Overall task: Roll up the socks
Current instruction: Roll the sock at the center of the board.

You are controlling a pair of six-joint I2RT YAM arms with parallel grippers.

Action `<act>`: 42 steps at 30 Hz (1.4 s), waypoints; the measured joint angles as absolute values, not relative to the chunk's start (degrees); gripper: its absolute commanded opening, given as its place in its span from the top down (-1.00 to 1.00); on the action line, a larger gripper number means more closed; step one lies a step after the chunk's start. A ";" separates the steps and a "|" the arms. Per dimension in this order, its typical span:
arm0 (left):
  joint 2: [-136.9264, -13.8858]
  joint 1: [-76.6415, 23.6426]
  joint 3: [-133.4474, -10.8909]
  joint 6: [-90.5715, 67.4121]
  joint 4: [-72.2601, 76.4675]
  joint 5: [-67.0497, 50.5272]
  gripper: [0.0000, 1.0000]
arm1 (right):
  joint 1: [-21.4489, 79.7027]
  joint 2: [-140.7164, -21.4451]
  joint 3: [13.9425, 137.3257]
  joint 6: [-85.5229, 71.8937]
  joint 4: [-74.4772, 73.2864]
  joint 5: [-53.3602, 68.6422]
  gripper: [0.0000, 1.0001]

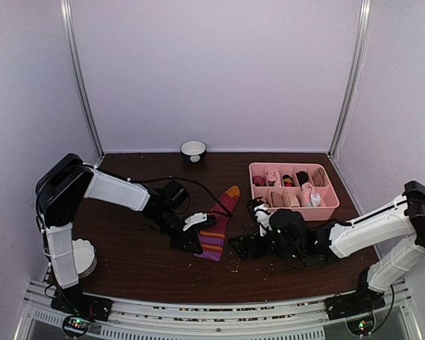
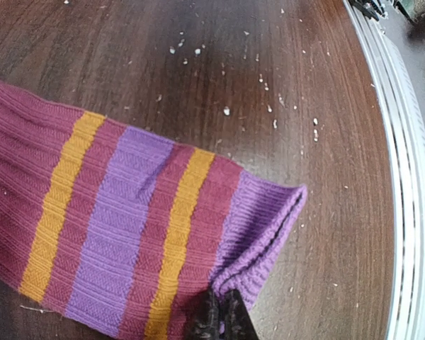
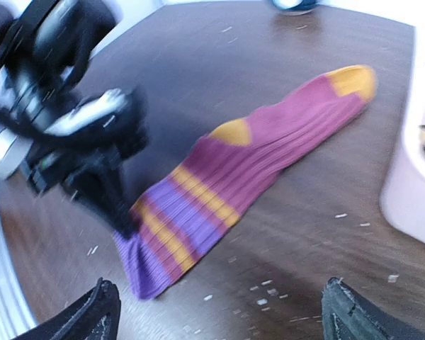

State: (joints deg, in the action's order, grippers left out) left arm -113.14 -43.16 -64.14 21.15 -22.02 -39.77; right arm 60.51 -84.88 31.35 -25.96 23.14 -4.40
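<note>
My left gripper (image 2: 219, 317) has its two black fingers pressed tight together with no gap showing. Their tips touch the edge of the purple cuff of the dark red ribbed sock (image 2: 120, 212); I cannot tell whether any fabric is caught between them. The sock, banded in orange and purple with an orange heel and toe, lies flat on the dark wooden table (image 2: 255, 64), running away from those fingertips. My right gripper (image 3: 227, 319) is spread wide and holds nothing. The sock lies ahead of its fingertips (image 3: 99, 312), cuff nearest, toe farthest. A pink plastic divided tray (image 3: 411, 198) sits to their right, apart from the sock.
</note>
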 measured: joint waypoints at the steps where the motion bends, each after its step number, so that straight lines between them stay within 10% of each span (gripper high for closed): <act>1: -113.14 -43.16 -64.14 21.17 -22.06 -39.88 1.00 | 60.45 -83.96 31.35 -26.81 22.65 -7.20 -0.99; 9: -113.47 -43.09 -64.27 21.32 -23.18 -41.12 1.00 | 61.52 -86.54 26.96 -24.73 26.02 -12.47 -0.98; 25: -116.71 -41.78 -67.16 21.32 -27.00 -46.30 1.00 | 74.98 -100.16 35.24 25.58 33.08 -11.90 0.17; 42: -117.60 -41.23 -67.90 21.34 -27.99 -47.81 1.00 | 72.90 -108.60 43.70 34.06 29.52 -8.82 0.64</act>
